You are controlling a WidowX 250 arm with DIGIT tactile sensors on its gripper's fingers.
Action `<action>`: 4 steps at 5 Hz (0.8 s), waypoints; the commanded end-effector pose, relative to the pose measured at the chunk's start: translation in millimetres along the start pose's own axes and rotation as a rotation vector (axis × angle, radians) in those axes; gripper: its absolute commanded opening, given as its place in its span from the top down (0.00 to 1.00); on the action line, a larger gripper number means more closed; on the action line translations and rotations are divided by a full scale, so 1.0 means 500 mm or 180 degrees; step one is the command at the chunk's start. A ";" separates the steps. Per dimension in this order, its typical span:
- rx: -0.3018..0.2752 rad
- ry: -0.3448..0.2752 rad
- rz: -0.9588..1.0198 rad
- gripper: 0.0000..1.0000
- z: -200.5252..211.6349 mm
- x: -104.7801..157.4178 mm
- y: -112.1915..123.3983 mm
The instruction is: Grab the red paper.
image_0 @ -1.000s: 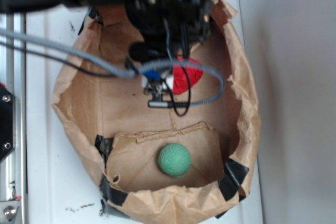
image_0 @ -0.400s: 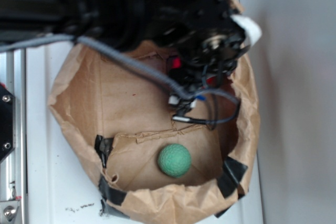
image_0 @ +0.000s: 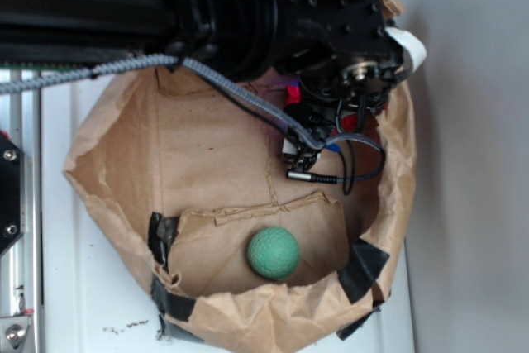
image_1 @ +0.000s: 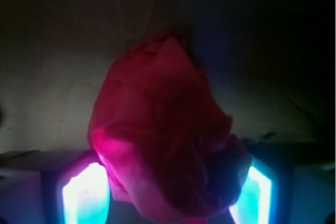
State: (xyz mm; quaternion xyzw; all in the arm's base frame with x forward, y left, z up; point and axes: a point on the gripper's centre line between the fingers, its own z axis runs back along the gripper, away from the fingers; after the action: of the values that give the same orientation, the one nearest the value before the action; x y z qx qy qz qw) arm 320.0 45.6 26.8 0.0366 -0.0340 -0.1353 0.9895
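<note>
Brown paper bag (image_0: pixel 124 146): its raised walls enclose the floor on all sides, entry from above. Green ball (image_0: pixel 274 253) occupies the taped flap; bare bag floor lies left of the arm (image_0: pixel 207 14).

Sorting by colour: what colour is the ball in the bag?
Green; the ball shows best in the exterior view, on the brown bag floor.

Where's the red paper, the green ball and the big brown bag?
red paper (image_1: pixel 163 129), wrist view, middle of the wad
green ball (image_0: pixel 273 253), exterior view, its centre
brown bag (image_0: pixel 207 155), exterior view, bare inside floor
</note>
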 end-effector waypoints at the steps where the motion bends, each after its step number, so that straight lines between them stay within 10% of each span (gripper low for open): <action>1: 0.0120 -0.0240 0.0062 1.00 0.049 -0.001 -0.001; 4: -0.0236 -0.0623 -0.0039 1.00 0.226 -0.108 -0.036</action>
State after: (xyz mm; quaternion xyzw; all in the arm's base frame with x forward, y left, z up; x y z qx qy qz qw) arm 251.9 31.6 123.7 -0.0233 -0.1046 -0.1508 0.9827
